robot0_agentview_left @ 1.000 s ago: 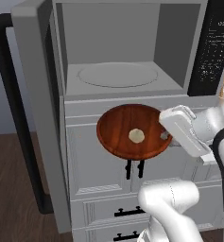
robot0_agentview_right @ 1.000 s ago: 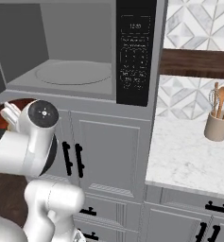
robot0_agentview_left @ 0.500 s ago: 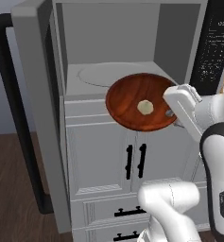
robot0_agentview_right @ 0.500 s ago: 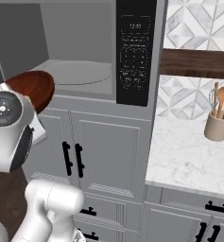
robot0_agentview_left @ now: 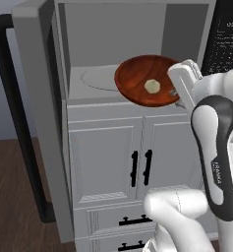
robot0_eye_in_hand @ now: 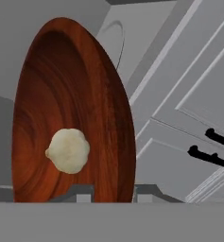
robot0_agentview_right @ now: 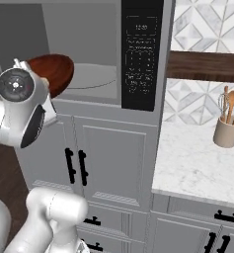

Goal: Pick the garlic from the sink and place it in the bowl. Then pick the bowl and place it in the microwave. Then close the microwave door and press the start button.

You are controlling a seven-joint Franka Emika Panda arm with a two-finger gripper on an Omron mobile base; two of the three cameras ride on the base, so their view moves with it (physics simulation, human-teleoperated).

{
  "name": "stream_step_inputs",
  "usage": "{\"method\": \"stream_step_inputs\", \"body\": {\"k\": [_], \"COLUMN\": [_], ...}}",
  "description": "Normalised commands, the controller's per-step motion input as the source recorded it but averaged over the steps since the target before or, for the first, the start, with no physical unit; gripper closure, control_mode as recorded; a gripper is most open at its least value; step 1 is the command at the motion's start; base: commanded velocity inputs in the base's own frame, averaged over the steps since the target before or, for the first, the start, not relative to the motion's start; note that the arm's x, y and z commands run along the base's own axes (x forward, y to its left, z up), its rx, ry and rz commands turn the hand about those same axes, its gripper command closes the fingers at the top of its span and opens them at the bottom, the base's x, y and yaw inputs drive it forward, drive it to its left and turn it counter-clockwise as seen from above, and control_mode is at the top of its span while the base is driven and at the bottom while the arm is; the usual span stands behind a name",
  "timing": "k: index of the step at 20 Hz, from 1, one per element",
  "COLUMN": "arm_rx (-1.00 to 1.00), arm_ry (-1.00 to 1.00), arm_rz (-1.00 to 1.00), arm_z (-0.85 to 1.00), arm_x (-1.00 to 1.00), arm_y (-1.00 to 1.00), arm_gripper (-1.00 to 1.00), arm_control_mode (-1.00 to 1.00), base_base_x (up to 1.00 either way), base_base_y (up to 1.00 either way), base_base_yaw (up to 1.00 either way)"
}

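Holding: my gripper (robot0_agentview_left: 178,94) is clamped on the near rim of the bowl (robot0_agentview_left: 148,80); jaws clearly apart, with the bowl's side between them
Bowl position: at the mouth of the microwave (robot0_agentview_left: 137,49), partly over the turntable (robot0_agentview_left: 98,78), not yet resting on it as far as I can judge
Garlic: the garlic (robot0_agentview_left: 152,86) lies inside the bowl, off-centre toward my fingers
Risk, tilt: bowl leans slightly; a steeper tilt could roll the garlic out
Risk, grip: a pinch on a glossy rim may slip under a jerk
Risk, clearance: the far rim could strike the cavity wall
Materials: polished reddish-brown wood with ringed grain, wide and shallow; garlic pale, lumpy, matte; turntable flat white disc; microwave door (robot0_agentview_left: 19,118) grey-framed with a black bar handle, standing wide open
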Motion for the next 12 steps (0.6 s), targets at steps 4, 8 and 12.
{"method": "stream_step_inputs", "body": {"k": [4, 8, 12], "arm_rx": [0.08, 0.04, 0.02], "arm_ry": [0.01, 0.04, 0.06], "arm_rz": [0.00, 0.00, 0.00], "arm_z": [0.00, 0.00, 0.00], "arm_x": [0.72, 0.74, 0.81], "arm_y": [0.00, 0.00, 0.00], "arm_gripper": [1.00, 1.00, 1.00], "arm_control_mode": [-1.00, -1.00, -1.00], "base_base_x": [0.00, 0.00, 0.00], "base_base_y": [0.00, 0.00, 0.00], "base_base_yaw": [0.00, 0.00, 0.00]}}
